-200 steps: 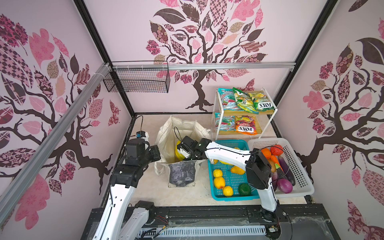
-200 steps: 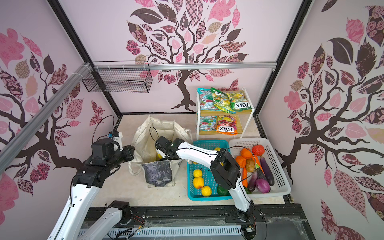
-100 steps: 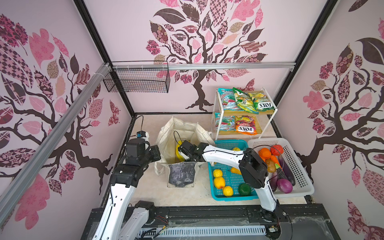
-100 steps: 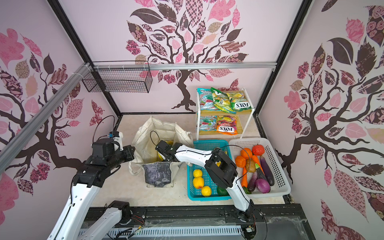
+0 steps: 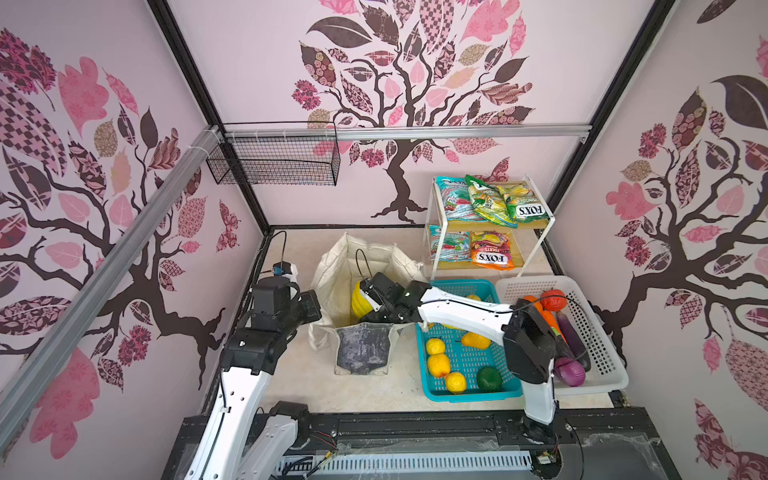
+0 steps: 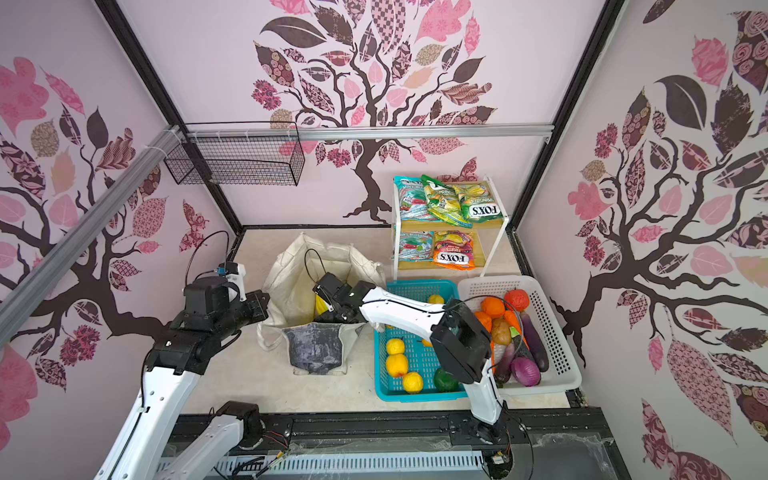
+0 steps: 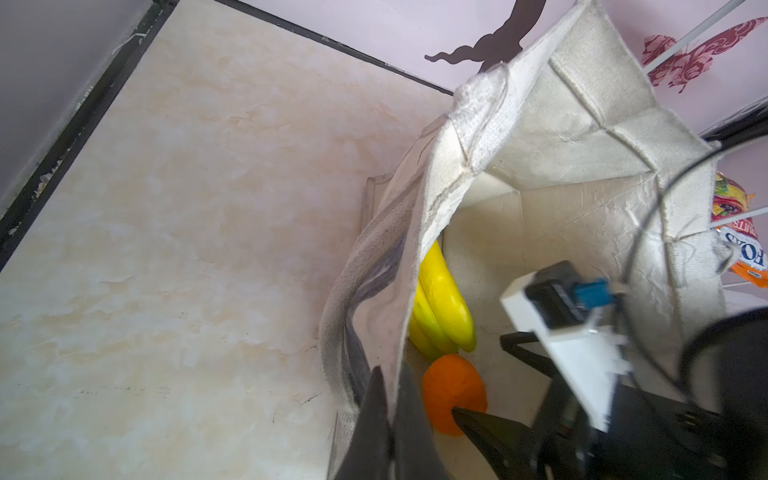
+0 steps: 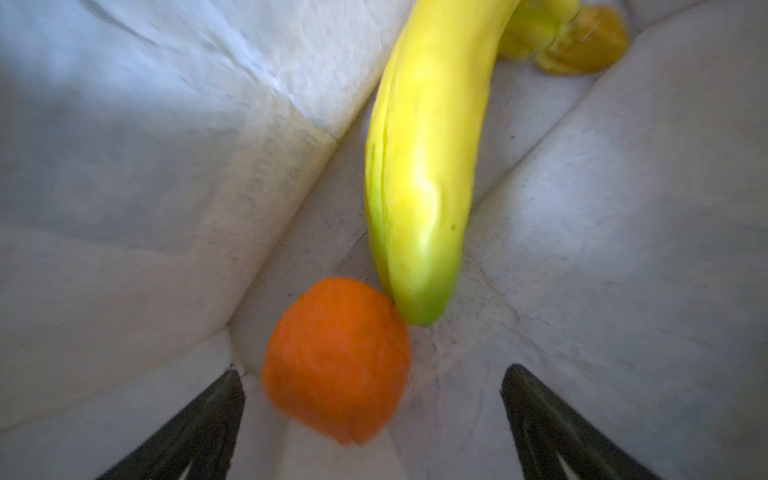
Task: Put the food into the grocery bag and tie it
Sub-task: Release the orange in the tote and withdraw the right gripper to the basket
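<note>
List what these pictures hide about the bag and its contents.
- Right wrist view: the orange ahead of the right gripper is blurred; whether it lies at rest is unclear.
- Both top views: the right arm's wrist covers most of the inside of the grocery bag; only the bananas show.
- Left wrist view: the frame's edge cuts off the left gripper, jaws pinching the bag rim.

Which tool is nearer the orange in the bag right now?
Right. The right tool hangs open inside the grocery bag, just over the orange; the left tool is shut on the bag's rim, farther off.
</note>
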You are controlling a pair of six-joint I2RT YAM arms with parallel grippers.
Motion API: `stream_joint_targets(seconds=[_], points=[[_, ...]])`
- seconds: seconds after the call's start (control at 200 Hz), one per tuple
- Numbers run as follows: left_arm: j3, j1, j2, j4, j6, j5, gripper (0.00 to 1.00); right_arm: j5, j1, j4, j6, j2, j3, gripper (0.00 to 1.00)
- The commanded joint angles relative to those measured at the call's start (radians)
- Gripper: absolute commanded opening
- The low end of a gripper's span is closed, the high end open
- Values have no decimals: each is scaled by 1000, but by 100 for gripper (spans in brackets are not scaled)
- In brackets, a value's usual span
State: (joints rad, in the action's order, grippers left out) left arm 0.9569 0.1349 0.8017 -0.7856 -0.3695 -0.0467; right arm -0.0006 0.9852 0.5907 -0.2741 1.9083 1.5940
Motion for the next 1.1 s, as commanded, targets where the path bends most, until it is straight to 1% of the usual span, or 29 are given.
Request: stream_joint_targets(seconds=[0.0, 0.09, 0.23, 0.4, 0.55, 0.615, 0.705, 0.75, 0.83, 0.88, 1.03, 1.095], points=[[-21, -4, -1, 32, -3, 10, 0, -1, 0, -51, -39, -134, -12, 100], [-19, -4, -2, 26, -6, 22, 0, 25, -1, -38, -52, -180, -15, 100], [-22, -3, -5, 25, -8, 41, 0, 48, 0, -58, -104, -312, -66, 99], [-13, -3, 10, 7, -8, 62, 0, 78, 0, -81, -138, -501, -162, 99], [-20, -4, -11, 14, -9, 76, 0, 149, -11, -67, -155, -662, -266, 99], [-18, -3, -7, 14, -9, 81, 0, 128, -49, -57, -180, -735, -327, 99], [-17, -4, 0, 9, -8, 82, 0, 14, -163, -41, -222, -847, -440, 100], [-16, -4, 2, 8, -8, 79, 0, 4, -199, -21, -222, -899, -494, 100], [-16, -4, 2, 9, -7, 78, 0, 57, -204, 35, -202, -975, -559, 100], [-16, -4, 2, 9, -6, 83, 0, 71, -204, 78, -195, -1006, -585, 100], [-13, -4, 3, -3, -1, 111, 0, 45, -204, 196, -208, -1051, -645, 100], [-9, -3, 1, -6, 1, 111, 0, 19, -204, 201, -236, -1058, -688, 100]])
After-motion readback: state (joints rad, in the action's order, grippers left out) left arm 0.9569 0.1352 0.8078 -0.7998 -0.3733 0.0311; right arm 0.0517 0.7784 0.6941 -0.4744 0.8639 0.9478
